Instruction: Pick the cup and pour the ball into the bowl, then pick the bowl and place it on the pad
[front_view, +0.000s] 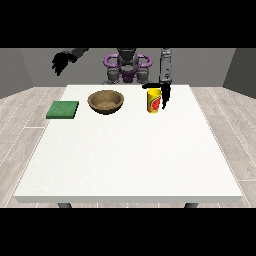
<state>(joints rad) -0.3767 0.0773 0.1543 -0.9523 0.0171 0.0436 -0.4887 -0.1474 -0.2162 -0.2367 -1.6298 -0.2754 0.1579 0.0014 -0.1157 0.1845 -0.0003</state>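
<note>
A: Well, start with the biggest thing. What fills the view?

B: The white table (130, 160), stretching from the robot (127, 65) at the far edge towards the camera. The robot sits small at the top, behind the table's far side, with grey and purple parts showing around its torso.

A: And on the table?

B: Three things, all in the far part. The wooden bowl (105, 101) is the widest, brown and round, sitting upright a little left of the middle. To its left, near the table's left edge, lies the green pad (63, 109), flat and square, apart from the bowl. To the right of the bowl stands the yellow cup (154, 100), upright, with a red and green mark on its side.

A: Can you see the ball?

B: No, the inside of the cup is hidden from here, so I cannot tell whether it is there.

A: Then the hands.

B: The hand at the view's right (164, 93) comes down from a dark forearm and sits right at the cup's right side, its fingers running down along the wall and a thumb reaching over the rim at the left. It is still open beside the cup, which stands on the table.

A: And the other?

B: The hand at the view's left (61, 62) is raised well above the table's left corner, holding nothing, fingers hanging relaxed and spread.
</note>
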